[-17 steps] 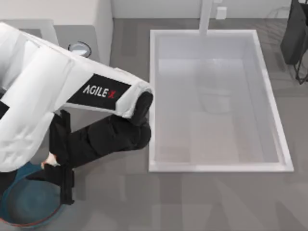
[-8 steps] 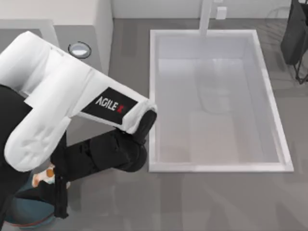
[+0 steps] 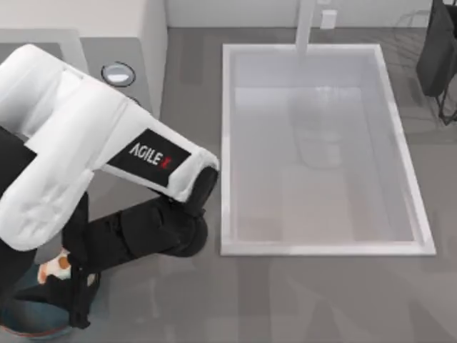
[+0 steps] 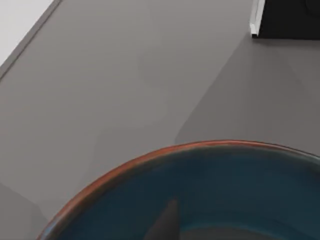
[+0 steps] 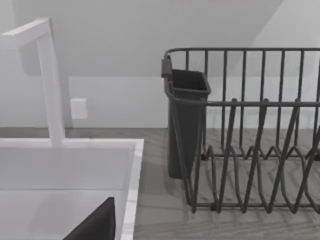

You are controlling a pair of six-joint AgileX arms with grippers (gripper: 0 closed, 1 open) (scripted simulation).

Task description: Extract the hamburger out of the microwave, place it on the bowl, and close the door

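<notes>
Over the bowl [image 3: 28, 321], left jaws [image 3: 71, 275] beside hamburger [image 3: 53, 268], sink [image 3: 228, 143] right.

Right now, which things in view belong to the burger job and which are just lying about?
Job: hamburger, bowl, microwave, left gripper.
Lying about: sink, faucet, dish rack, grey holder.

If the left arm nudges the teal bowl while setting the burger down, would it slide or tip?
Probably slide rather than tip: the bowl looks wide and shallow, sitting low on the smooth grey counter. Its glossy finish suggests little grip. The hamburger hangs over one edge near the left gripper, so off-centre pressure might rock it slightly.
</notes>
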